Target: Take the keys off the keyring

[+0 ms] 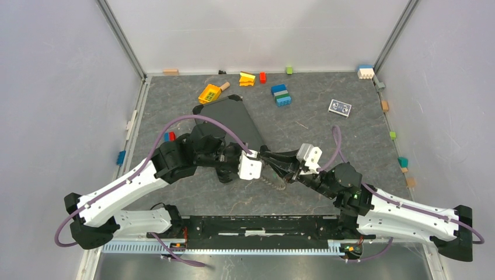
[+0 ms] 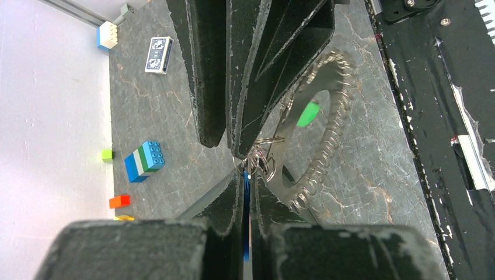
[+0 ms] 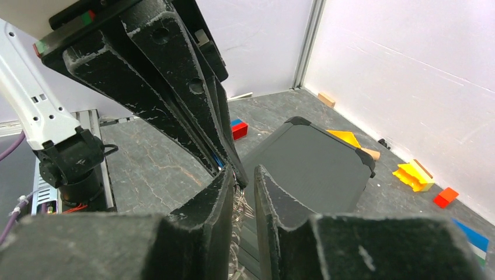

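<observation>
surface: grey marbled table [image 1: 327, 140] | on it: black case [image 1: 236, 119], stacked blue bricks [image 1: 281, 95], card box [image 1: 340, 107], yellow block [image 1: 209, 93]

Top cam: high, near side, looking down. Wrist cams: close-in, facing each other, sharing grey marbled table [image 2: 152, 116].

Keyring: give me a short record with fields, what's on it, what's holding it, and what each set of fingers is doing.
keyring: crowded with wire coils, green tag inside the loop
held by: left gripper, fingers shut on a blue key
right gripper: at the ring, narrow gap between its fingers, grip unclear
</observation>
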Controlling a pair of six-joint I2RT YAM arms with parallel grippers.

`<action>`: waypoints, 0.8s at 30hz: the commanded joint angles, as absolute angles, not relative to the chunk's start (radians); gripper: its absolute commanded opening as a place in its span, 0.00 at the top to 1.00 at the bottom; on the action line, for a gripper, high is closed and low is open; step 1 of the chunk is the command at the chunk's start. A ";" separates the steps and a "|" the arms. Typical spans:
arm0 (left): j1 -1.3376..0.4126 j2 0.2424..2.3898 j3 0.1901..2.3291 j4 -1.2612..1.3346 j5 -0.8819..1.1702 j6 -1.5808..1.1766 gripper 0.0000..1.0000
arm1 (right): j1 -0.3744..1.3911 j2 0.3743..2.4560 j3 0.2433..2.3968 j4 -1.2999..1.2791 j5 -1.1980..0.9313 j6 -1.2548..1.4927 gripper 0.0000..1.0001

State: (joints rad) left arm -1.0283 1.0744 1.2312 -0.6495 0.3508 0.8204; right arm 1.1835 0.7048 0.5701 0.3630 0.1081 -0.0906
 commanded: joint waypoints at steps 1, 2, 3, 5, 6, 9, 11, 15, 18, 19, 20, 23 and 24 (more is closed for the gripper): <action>-1.031 1.065 1.254 -0.605 0.391 0.804 0.98 | 1.181 0.703 0.582 0.384 0.127 -0.080 0.76; -1.031 1.065 1.253 -0.606 0.391 0.804 0.98 | 1.181 0.704 0.581 0.384 0.120 -0.079 0.75; -1.031 1.064 1.253 -0.605 0.391 0.804 0.98 | 1.181 0.707 0.581 0.383 0.110 -0.077 0.75; -1.031 1.064 1.253 -0.605 0.391 0.805 0.98 | 1.182 0.712 0.580 0.381 0.099 -0.074 0.74; -1.031 1.063 1.253 -0.605 0.393 0.805 0.98 | 1.181 0.713 0.580 0.378 0.099 -0.071 0.74; -1.031 1.063 1.252 -0.606 0.393 0.806 0.98 | 1.181 0.716 0.583 0.367 0.101 -0.069 0.74; -1.030 1.064 1.250 -0.605 0.393 0.807 0.98 | 1.181 0.717 0.584 0.356 0.098 -0.069 0.74; -1.030 1.062 1.250 -0.606 0.392 0.807 0.98 | 1.181 0.721 0.594 0.326 0.104 -0.063 0.79; -1.030 1.060 1.249 -0.606 0.388 0.809 0.98 | 1.181 0.721 0.608 0.298 0.112 -0.061 0.89; -1.031 1.060 1.248 -0.606 0.388 0.811 0.98 | 1.181 0.722 0.613 0.290 0.116 -0.061 0.92; -1.031 1.061 1.247 -0.606 0.388 0.814 0.98 | 1.181 0.721 0.619 0.282 0.121 -0.062 0.94; -1.031 1.057 1.237 -0.606 0.387 0.839 0.98 | 1.181 0.721 0.639 0.256 0.134 -0.061 1.00; -1.031 1.054 1.229 -0.606 0.387 0.856 0.98 | 1.181 0.721 0.647 0.247 0.136 -0.063 1.00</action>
